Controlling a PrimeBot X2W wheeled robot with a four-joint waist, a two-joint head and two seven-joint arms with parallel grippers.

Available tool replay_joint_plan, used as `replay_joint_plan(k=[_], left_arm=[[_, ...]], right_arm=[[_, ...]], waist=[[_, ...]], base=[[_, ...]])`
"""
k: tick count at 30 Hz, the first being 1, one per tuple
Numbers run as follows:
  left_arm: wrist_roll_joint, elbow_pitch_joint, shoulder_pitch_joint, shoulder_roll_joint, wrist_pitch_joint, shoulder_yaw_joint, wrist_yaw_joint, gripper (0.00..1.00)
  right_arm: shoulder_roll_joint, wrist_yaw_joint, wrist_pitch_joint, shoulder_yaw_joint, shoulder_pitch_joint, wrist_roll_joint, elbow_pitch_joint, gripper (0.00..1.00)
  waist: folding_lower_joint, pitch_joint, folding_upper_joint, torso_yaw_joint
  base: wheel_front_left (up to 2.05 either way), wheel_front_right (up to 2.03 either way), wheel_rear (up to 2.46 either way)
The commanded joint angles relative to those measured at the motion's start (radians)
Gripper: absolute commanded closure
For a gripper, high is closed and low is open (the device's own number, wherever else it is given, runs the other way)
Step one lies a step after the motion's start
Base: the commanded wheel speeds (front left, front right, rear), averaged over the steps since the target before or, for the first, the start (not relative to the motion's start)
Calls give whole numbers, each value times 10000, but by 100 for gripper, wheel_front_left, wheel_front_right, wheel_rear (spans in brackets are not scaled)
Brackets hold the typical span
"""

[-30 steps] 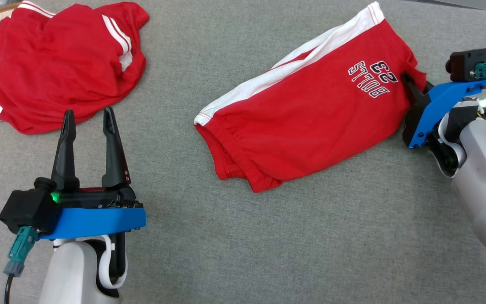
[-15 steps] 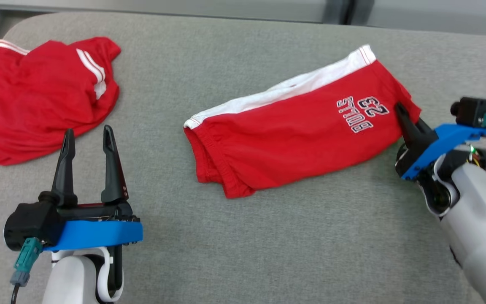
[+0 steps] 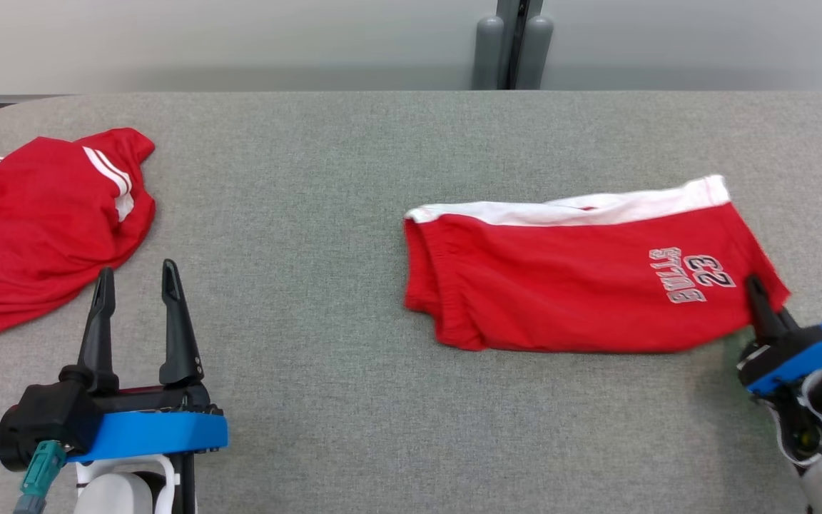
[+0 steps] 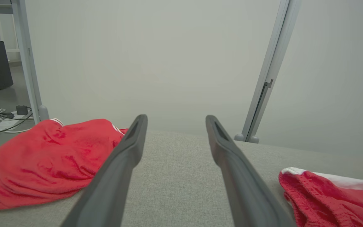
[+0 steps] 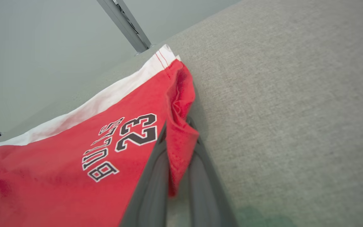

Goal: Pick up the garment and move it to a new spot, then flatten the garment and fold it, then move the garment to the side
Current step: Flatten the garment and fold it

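Head view: the garment [image 3: 575,285], red shorts with a white band and the print "BULLS 23", lies folded flat on the grey desk [image 3: 311,178] toward 3 o'clock of the view. Its white band runs along its 12 o'clock edge. The right gripper [image 3: 755,289] sits at the garment's 4 o'clock corner, dark fingers pinched onto the hem there. The left gripper [image 3: 136,270] hovers at 8 o'clock, fingers spread apart and holding nothing. A second red garment [image 3: 40,221] lies crumpled at 9 o'clock, well apart from the folded one.

Left wrist view: the left gripper [image 4: 175,121] has its two fingers parted with bare desk [image 4: 175,176] between them. The second red garment [image 4: 43,157] is at 8 o'clock and the elastic waist end of the garment [image 4: 326,201] at 4 o'clock. A grey post [image 4: 263,85] rises behind the desk at 2 o'clock.

Right wrist view: the right gripper [image 5: 177,129] is clamped on a red corner of the garment [image 5: 58,164], cloth bunched between the fingers. The printed panel spreads toward 8 o'clock, and grey desk [image 5: 295,94] runs toward 2 o'clock.
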Motion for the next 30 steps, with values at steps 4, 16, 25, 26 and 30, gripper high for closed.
replay_joint_plan(k=[4,16,25,26,30], left_arm=[[-39,-27,68,-5,-29,-90,15,0],[-33,162,235,-5,-29,-140,-52,0],[-110,237,258,-6,-29,-350,-39,0],[-135,240,255,-7,-29,-367,-32,0],[-226,243,236,-6,-29,-416,11,0]], right_arm=[[-387,1,-181,-420,576,191,63,100],[-5,1,-328,-817,252,154,-329,100],[864,3,-215,-412,-700,-301,-928,100],[965,1,-201,-350,-818,-383,-965,100],[1473,1,-114,-37,-1207,-653,-1108,100]], waist=[[1,-80,-1,-41],[1,-405,-1,-101],[1,-627,-1,123],[1,-642,-1,162],[1,-695,-1,361]], base=[[0,0,0],[0,0,0],[0,0,0],[0,0,0],[0,0,0]])
